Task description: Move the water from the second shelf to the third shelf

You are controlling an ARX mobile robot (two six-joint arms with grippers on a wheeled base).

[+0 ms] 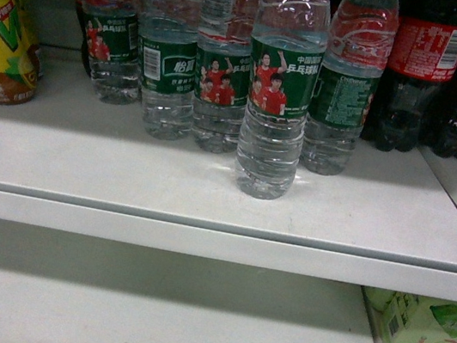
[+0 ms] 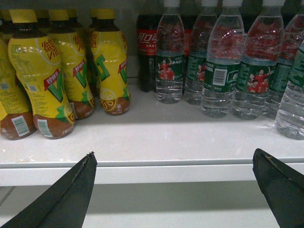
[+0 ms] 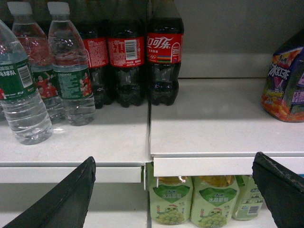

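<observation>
Several clear water bottles with green labels stand in a row on the white shelf (image 1: 205, 211). The front water bottle (image 1: 279, 93) stands nearest the shelf's edge, ahead of the others. The same water bottles (image 2: 223, 71) show in the left wrist view at the upper right, and three of them at the left of the right wrist view. My left gripper (image 2: 173, 159) is open in front of the shelf lip, holding nothing. My right gripper (image 3: 173, 164) is open too, level with the shelf edge, empty. Neither gripper appears in the head view.
Yellow drink bottles (image 2: 57, 76) stand left of the water. Dark cola bottles (image 1: 427, 72) stand to the right. Pale green grape drink bottles (image 3: 190, 202) sit on the lower shelf at right. An orange and purple pack (image 3: 285, 85) sits on the right-hand shelf section.
</observation>
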